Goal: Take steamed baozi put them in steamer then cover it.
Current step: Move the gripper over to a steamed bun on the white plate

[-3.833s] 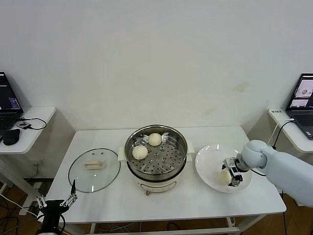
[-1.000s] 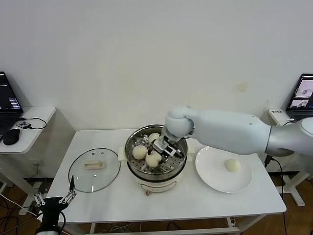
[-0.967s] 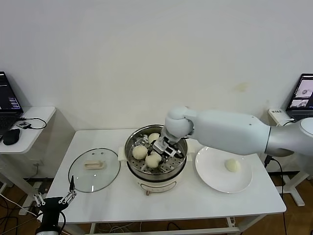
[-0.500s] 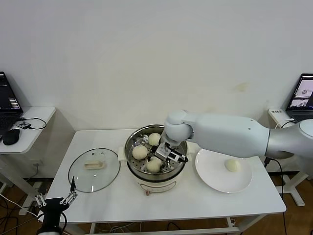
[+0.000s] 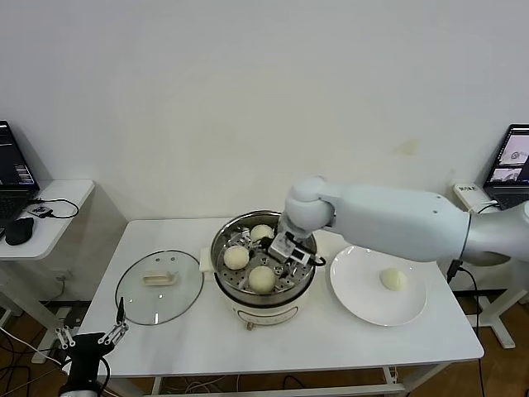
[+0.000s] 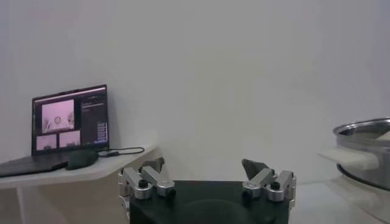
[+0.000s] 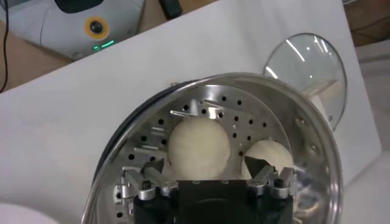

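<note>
The steamer (image 5: 263,263) stands mid-table and holds three baozi on its perforated tray: one at the back (image 5: 262,233), one at the left (image 5: 236,257), one at the front (image 5: 262,279). A fourth baozi (image 5: 393,279) lies on the white plate (image 5: 355,289). My right gripper (image 5: 291,251) hovers open and empty over the tray's right side. In the right wrist view the gripper (image 7: 204,169) is just above the front baozi (image 7: 199,148), not touching it. The glass cover (image 5: 159,285) lies flat left of the steamer. My left gripper (image 5: 91,339) is parked open raised at the table's front left corner.
Side tables with laptops (image 5: 12,169) stand at far left and far right. The left wrist view shows the left gripper (image 6: 203,164), a laptop (image 6: 70,119) and the steamer's rim (image 6: 365,129). The cover also shows in the right wrist view (image 7: 311,67).
My right gripper carried a baozi from the plate into the steamer, set it at the front of the tray, let go and rose slightly to the right. The left arm stayed put.
</note>
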`<state>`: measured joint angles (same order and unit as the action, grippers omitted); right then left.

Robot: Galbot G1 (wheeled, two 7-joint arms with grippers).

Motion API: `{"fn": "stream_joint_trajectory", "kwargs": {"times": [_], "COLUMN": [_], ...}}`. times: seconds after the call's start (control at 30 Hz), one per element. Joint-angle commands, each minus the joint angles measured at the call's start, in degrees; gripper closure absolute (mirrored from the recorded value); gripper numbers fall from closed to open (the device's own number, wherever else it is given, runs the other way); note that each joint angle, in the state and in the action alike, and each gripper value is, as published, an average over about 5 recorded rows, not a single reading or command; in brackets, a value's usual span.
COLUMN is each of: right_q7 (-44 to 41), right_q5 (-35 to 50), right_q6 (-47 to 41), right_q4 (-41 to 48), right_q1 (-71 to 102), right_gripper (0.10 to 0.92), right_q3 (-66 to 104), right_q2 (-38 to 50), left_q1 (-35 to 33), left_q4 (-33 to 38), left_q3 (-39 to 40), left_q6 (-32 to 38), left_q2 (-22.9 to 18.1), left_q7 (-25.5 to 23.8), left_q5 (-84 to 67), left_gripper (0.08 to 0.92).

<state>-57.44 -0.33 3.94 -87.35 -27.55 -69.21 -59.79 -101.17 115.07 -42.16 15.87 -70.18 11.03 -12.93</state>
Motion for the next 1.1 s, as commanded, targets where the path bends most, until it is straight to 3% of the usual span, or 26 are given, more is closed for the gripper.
{"fn": "stream_joint_trajectory", "kwargs": {"times": [0.03,0.23,0.57,0.77,1.1], "right_q7": [0.1,-1.5,-3.4,-5.5,-4.6], "right_q5": [6.1,9.6,4.9,-2.7,-9.2], "right_q6": [-9.5,-22.8,-21.2,-17.9,-15.8], "right_q4": [-1.8,-4.6,-3.5,-0.4,6.2], "right_q1": [-1.7,-2.7,13.7,28.6,36.3], "right_gripper": [0.202,0.203,0.203,0.202,0.202], "right_q3": [5.4,6.2,20.3,32.3,38.0], "right_q2": [8.5,19.2,34.9,38.3,35.6], "left_q1": [0.0,-0.1,0.4,0.1,-0.1], "left_q4": [-0.3,-0.3,0.1,0.2,0.5], "left_q3": [-0.2,-0.5,0.9,1.0,1.6], "left_q6": [0.1,0.2,0.0,-0.1,-0.1], "left_q2": [0.6,1.5,1.9,2.3,1.8], "left_q7": [0.0,-0.1,-0.1,-0.2,-0.2], "left_q5": [-0.1,-0.3,0.0,0.0,0.4], "left_gripper": [0.177,0.177,0.177,0.177,0.177]}}
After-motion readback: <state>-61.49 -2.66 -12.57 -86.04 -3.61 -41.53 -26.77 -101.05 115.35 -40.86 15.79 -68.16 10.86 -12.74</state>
